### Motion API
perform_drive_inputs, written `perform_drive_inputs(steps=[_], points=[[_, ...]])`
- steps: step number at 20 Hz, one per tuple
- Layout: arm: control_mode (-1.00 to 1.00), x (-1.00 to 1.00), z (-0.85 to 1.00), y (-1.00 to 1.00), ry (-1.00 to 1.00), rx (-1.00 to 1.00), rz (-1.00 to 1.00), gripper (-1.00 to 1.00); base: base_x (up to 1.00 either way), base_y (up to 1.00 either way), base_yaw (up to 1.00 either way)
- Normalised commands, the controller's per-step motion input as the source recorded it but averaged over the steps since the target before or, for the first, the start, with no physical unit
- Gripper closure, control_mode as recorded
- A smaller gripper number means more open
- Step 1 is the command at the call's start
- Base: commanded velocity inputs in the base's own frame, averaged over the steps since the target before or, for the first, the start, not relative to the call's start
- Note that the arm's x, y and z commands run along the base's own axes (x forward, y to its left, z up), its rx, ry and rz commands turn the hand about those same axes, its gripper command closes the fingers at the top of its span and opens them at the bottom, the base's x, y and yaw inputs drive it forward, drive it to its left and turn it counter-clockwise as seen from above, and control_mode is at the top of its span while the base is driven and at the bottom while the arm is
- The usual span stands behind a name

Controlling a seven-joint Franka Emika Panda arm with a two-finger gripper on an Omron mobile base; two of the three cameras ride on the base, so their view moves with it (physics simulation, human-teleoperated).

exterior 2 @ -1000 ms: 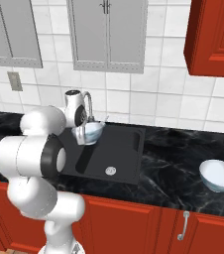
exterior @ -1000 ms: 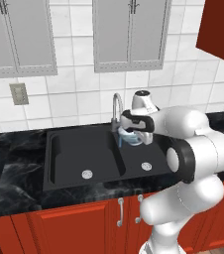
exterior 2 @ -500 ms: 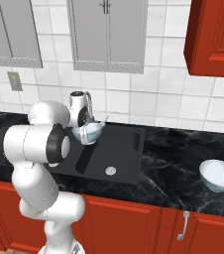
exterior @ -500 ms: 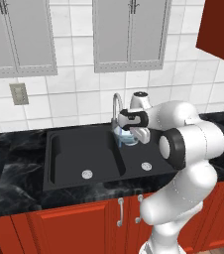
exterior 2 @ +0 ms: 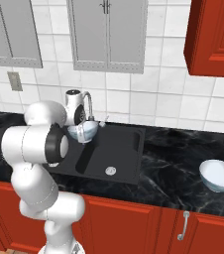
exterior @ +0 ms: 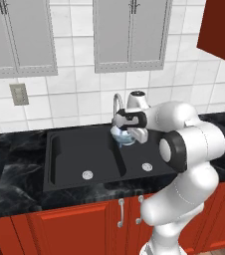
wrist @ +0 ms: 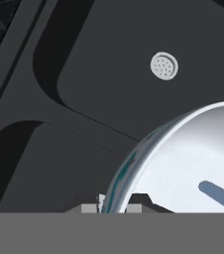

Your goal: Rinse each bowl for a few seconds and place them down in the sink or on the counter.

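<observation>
A round, deep, glossy white bowl tinged pale blue [exterior: 125, 136] hangs in the air over the black rectangular double-basin sink [exterior: 89, 158], just under the spout of the curved silver faucet [exterior: 117, 103] and above the divider between the two basins. It is tilted, its opening turned partly sideways, as the hand view shows [wrist: 183, 163]. The fingers [exterior: 128, 128] are pinching the bowl's rim, nearly pressed together with the thin wall between them; in the right base view they sit at the bowl's upper edge [exterior 2: 79, 127], half hidden by the white arm. In the hand view the rim runs up from between the two dark tips, and a round silver drain [wrist: 163, 66] lies on the basin floor beyond it.

The sink is set into a glossy black tabletop with grey marble veining [exterior 2: 173, 158], which tops red cabinets [exterior: 79, 226]. Well apart from the sink, on the tabletop to its right, a second white bowl of the same kind [exterior 2: 219, 175] rests upright.
</observation>
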Motion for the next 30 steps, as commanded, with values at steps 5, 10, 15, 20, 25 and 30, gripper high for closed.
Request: perform_drive_inputs(steps=[5, 10, 15, 20, 25, 30], points=[[-1.0, -0.11, 0.06, 0.26, -0.02, 0.0, 0.03, 1.0, 0.0, 0.0, 0.0], [-1.0, -0.09, 0.03, 0.39, 0.0, 0.04, 0.02, 1.0, 0.0, 0.0, 0.0], [-1.0, -0.03, 0.05, 0.44, 0.01, 0.06, 0.03, 1.0, 0.0, 0.0, 0.0], [-1.0, 0.0, 0.04, 0.54, 0.0, 0.0, 0.03, 1.0, 0.0, 0.0, 0.0], [-1.0, 0.0, 0.0, 0.6, 0.0, 0.0, 0.02, 1.0, 0.0, 0.0, 0.0], [-1.0, 0.0, 0.01, 0.63, 0.0, 0.0, 0.02, 1.0, 0.0, 0.0, 0.0]])
